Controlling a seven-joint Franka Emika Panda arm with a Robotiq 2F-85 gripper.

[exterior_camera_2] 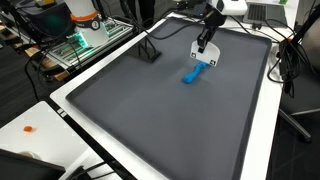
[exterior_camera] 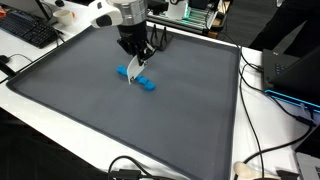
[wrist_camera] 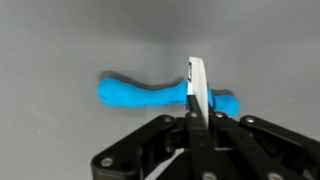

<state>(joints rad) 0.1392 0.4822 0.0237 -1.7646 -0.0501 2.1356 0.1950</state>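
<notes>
A: Hand [wrist_camera: 194,120] clenched on a broad, flat white piece [wrist_camera: 197,82], edge-on toward 12 o'clock; looks stiff and light, I'd say; pinched at one end.

B: Just beyond, the blue curvy piece [wrist_camera: 135,93] lies on the grey mat [exterior_camera: 80,110], running 9 to 3; probably smooth plastic, slippery; best taken at its narrow waist; no writing legible.

Even, bright room light falls on the grey mat [exterior_camera: 150,120], casting only soft shadows. The wrist view is clear around the gripper [wrist_camera: 197,82].
</notes>
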